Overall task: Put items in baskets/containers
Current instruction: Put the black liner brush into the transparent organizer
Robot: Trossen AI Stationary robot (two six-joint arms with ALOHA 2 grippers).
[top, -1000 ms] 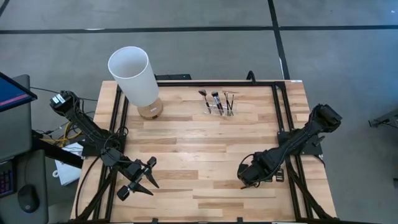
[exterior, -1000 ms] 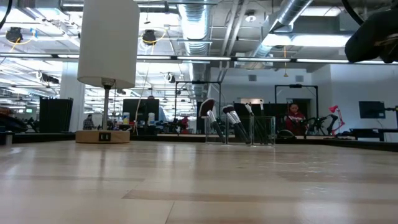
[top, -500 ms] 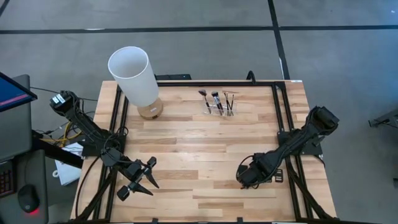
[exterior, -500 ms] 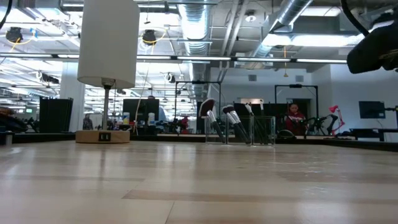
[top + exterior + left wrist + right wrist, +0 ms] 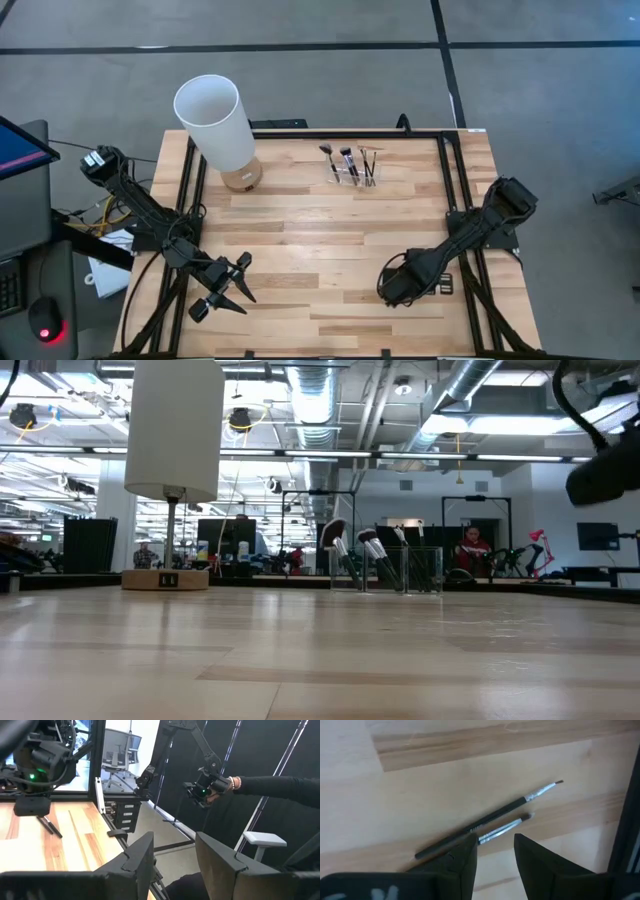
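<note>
Since 1 s ago our right claw [image 5: 392, 290] has slid a bit lower and inward over the near-right table [image 5: 300, 230]; left claw [image 5: 228, 288] waits, fingers part open. Right fingers [image 5: 465, 857] stand moderately open, holding nothing; two brushes [image 5: 490, 822] lie side by side just ahead of the tips. Holder [image 5: 352, 172] w/ other brushes is far beyond. We should straddle one handle only, approx. mid-length, then close.

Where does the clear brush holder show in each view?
High view: clear brush holder at the table's far edge, right of the white cylinder.
Low view: holder right of centre; cylinder at left.
Left wrist view: not in it.
Right wrist view: not in it.
</note>
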